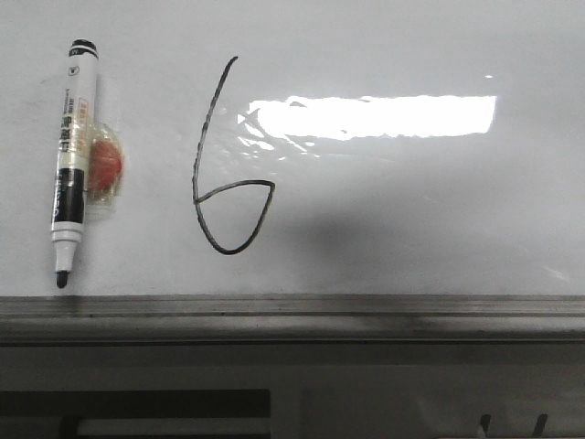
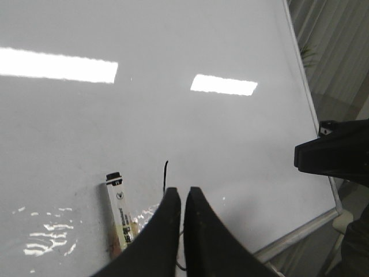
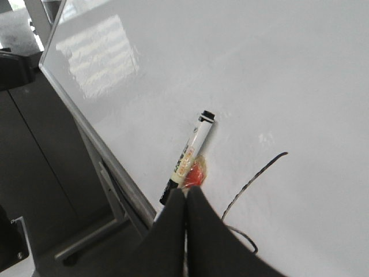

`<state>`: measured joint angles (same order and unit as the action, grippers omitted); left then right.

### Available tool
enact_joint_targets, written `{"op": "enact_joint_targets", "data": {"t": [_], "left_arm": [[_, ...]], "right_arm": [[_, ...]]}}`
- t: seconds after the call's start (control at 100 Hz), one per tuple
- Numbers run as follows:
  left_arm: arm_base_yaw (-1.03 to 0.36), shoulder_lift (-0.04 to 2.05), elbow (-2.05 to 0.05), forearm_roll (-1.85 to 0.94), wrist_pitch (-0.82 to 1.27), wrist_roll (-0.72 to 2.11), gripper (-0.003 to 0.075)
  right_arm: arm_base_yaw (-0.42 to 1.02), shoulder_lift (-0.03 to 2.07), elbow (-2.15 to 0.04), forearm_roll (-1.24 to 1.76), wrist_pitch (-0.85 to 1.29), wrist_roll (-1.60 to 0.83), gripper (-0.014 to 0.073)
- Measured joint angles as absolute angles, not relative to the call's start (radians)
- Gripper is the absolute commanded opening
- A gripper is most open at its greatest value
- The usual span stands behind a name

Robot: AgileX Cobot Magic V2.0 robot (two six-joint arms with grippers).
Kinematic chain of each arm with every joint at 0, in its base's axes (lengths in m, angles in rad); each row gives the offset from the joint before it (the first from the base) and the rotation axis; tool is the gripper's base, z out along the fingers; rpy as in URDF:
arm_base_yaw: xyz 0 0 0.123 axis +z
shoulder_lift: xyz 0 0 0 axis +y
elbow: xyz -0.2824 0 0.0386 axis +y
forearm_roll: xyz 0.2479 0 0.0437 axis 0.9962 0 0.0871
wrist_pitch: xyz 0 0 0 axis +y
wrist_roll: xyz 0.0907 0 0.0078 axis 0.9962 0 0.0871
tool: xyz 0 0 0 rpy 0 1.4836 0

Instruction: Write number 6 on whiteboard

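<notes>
- Front view: the number 6 point(image 1: 228, 174) sits drawn on the whiteboard point(image 1: 411, 238), a long slanted stroke dropping into a pointed loop, just left of the bright glare. The marker point(image 1: 72, 160) lies flat on the board well to the left of the digit, uncapped tip toward the grey rail point(image 1: 292, 315), with a reddish lump point(image 1: 105, 166) touching its barrel inside something clear like tape. No hand shows in this view. By the look of it, the writing is done.
- Left wrist view: the left hand point(image 2: 181, 196) hangs above the board, fingers pressed together with only a thin seam between them and nothing held. The marker point(image 2: 119, 216) lies just beside it, and the top of the number 6 point(image 2: 165, 173) peeks out past the fingertips.
- Right wrist view: the right hand point(image 3: 185, 196) is closed too, tips meeting, empty. Beyond it lie the marker point(image 3: 189, 157) and the reddish lump point(image 3: 198, 172), with the number 6 point(image 3: 256, 176) slanting off alongside.
- Handling call: the marker looks light, stiff and smooth, likely to roll or skid on that glossy board. I'd pinch it mid-barrel, clear of the lump and the wet tip. The ink line looks smudgeable, so keep fingers off it.
</notes>
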<state>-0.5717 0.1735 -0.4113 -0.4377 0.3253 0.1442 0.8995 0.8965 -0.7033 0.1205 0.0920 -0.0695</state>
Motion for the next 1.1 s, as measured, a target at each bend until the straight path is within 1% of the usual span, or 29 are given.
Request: {"op": "enact_joint_targets", "data": {"t": [0.12, 0.22, 0.53, 0.68, 1.1], "left_arm": [[-0.572, 0.052, -0.380, -0.419, 0.321, 0.144, -0.0021], [-0.572, -0.005, -0.353, -0.412, 0.321, 0.144, -0.0021], [-0.572, -0.005, -0.328, -0.399, 0.390, 0.144, -0.0021], [-0.572, -0.005, -0.327, -0.399, 0.390, 0.144, -0.0021], [-0.572, -0.005, -0.327, -0.399, 0.390, 0.144, -0.0021]], "right_arm": [[0.899, 0.822, -0.600, 0.105, -0.032, -0.069, -0.0062], [0.899, 0.754, -0.512, 0.101, -0.101, -0.069, -0.0063], [0.899, 0.562, -0.308, 0.101, -0.126, -0.069, -0.0063], [0.899, 0.528, -0.272, 0.101, -0.126, -0.069, -0.0063], [0.899, 0.524, -0.269, 0.101, -0.126, -0.069, -0.0063]]}}
